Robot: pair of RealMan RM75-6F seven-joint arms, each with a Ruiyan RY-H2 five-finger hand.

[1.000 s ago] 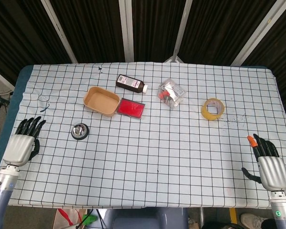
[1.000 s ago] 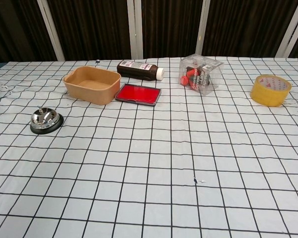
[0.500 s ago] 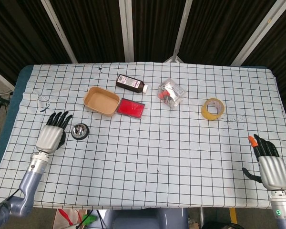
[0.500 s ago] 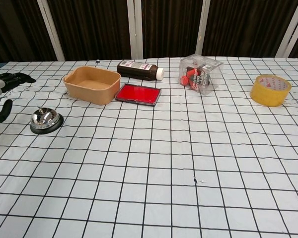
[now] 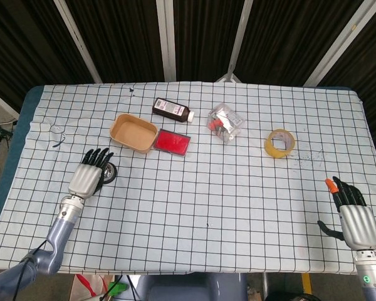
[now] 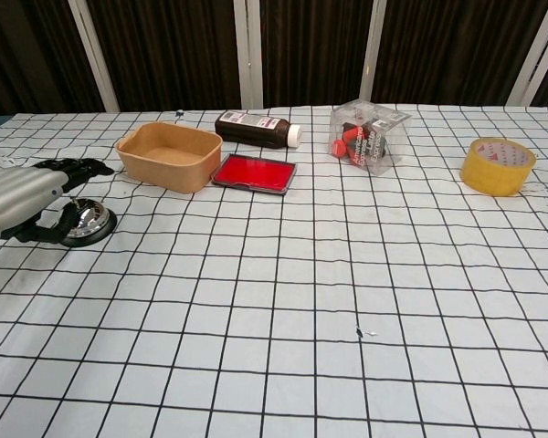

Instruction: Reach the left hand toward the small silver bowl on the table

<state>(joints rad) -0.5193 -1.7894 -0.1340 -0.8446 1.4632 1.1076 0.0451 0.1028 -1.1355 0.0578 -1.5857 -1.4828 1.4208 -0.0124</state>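
The small silver bowl (image 6: 89, 219), shiny on a black base, sits at the table's left side; in the head view only its right rim (image 5: 113, 174) shows from under the hand. My left hand (image 5: 88, 175) (image 6: 23, 199) hovers right over it, palm down, fingers stretched forward and apart, thumb curving low beside the bowl. It holds nothing. My right hand (image 5: 353, 212) rests open at the near right edge of the table, fingers extended, one tip orange; only the head view shows it.
A tan tray (image 5: 133, 132) and a red pad (image 5: 172, 142) lie just beyond the bowl. Farther back are a dark bottle (image 5: 173, 110), a clear box of small items (image 5: 225, 122) and a yellow tape roll (image 5: 279, 143).
My left hand has swept rightward from the table's left edge and now covers most of the bowl. The right hand has not moved.
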